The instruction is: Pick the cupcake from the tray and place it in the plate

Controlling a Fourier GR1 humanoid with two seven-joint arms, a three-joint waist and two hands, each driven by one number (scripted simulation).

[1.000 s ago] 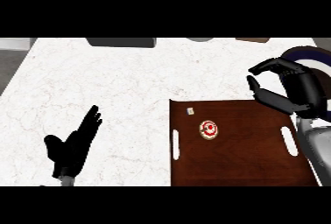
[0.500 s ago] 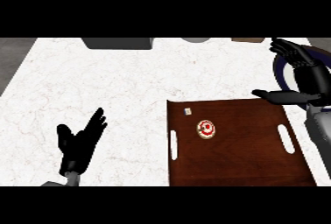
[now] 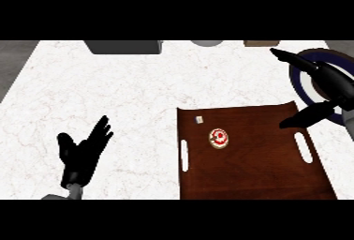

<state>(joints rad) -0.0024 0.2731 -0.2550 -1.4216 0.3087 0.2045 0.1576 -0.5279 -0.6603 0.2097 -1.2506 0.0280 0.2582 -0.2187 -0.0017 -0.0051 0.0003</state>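
A small cupcake (image 3: 219, 138) with white frosting and a red top sits on the dark brown tray (image 3: 249, 173), in its upper left part. A white plate with a dark blue rim (image 3: 301, 70) lies at the far right, mostly hidden behind my right hand (image 3: 330, 84). That hand hovers over the tray's upper right corner with fingers spread and thumb pointing down-left, holding nothing. It is well to the right of the cupcake. My left hand (image 3: 81, 154) rests open at the lower left, fingers up.
A small pale tag (image 3: 200, 119) lies on the tray near its top left corner. A grey box (image 3: 123, 46), a grey round object (image 3: 207, 42) and a brown item (image 3: 257, 43) line the counter's far edge. White marble counter (image 3: 104, 93) spreads to the left.
My right hand has uncurled and spread open, shifting right and toward the tray's upper right corner. My left hand has drifted slightly right and up. The cupcake has not moved.
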